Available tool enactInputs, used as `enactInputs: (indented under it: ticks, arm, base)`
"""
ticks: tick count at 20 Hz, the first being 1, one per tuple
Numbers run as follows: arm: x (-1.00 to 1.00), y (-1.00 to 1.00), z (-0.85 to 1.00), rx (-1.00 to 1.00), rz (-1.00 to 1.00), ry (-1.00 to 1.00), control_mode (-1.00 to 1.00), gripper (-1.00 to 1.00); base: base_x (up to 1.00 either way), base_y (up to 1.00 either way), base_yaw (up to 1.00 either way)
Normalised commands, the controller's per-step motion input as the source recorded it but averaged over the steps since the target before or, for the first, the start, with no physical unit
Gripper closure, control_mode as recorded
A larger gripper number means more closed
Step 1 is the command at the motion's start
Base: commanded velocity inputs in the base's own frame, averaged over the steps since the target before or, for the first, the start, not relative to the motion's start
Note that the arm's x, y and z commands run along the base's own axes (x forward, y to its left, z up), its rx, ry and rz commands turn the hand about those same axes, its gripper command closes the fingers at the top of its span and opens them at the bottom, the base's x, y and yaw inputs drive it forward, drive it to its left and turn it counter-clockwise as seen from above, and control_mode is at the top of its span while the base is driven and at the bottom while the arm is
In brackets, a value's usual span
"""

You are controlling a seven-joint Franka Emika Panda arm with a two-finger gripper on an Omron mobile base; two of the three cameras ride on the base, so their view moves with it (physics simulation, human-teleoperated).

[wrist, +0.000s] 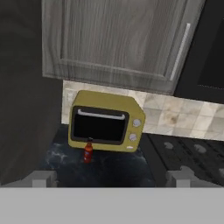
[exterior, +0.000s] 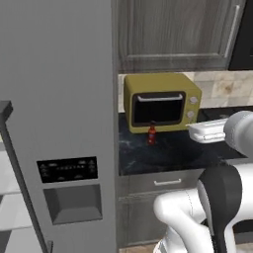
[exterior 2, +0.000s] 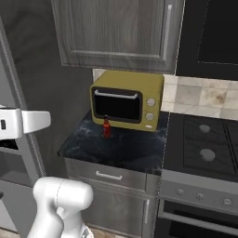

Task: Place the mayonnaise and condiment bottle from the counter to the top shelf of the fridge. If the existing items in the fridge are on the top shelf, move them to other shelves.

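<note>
The condiment bottle (exterior: 151,133) (exterior 2: 107,128) (wrist: 88,152), slim and dark red with a dark cap, stands upright on the black counter (exterior: 173,154) (exterior 2: 123,151) (wrist: 118,168) just in front of a toaster oven. My gripper (wrist: 113,178) is open, its fingertips (wrist: 43,178) wide apart with nothing between them, well short of the bottle. The grey fridge (exterior: 59,99) fills the left, dispenser panel facing me. Pale shelves (exterior: 9,173) show past a door edge at far left; which one is the top shelf I cannot tell. The mayonnaise and the existing items are out of view.
A yellow toaster oven (exterior: 160,101) (exterior 2: 126,100) (wrist: 105,120) sits at the back of the counter under a grey wall cabinet (exterior 2: 116,32). A black stove (exterior 2: 204,142) adjoins the counter on the right. Drawers (exterior 2: 109,175) lie below.
</note>
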Motion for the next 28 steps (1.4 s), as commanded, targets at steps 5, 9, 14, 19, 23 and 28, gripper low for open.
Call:
enactInputs:
  ticks: [5,9,14,19,23,28]
  arm:
    - [0.0,0.0,0.0,0.0,0.0,0.0,1.0,-1.0]
    - [0.0,0.0,0.0,0.0,0.0,0.0,1.0,-1.0]
    - [0.0,0.0,0.0,0.0,0.0,0.0,1.0,-1.0]
    - [0.0,0.0,0.0,0.0,0.0,0.0,1.0,-1.0]
    - [0.04,0.0,-0.01,0.01,0.0,0.05,-1.0,-1.0]
    - [0.12,0.0,-0.42,0.09,0.0,0.26,-1.0,-1.0]
  base:
    - [0.56,-0.15,0.0]
    - [0.02,-0.67,0.0]
    - [0.0,-0.46,0.0]
    - [0.1,-0.07,0.0]
    - [0.11,0.0,0.0]
    - [0.0,0.0,0.0]
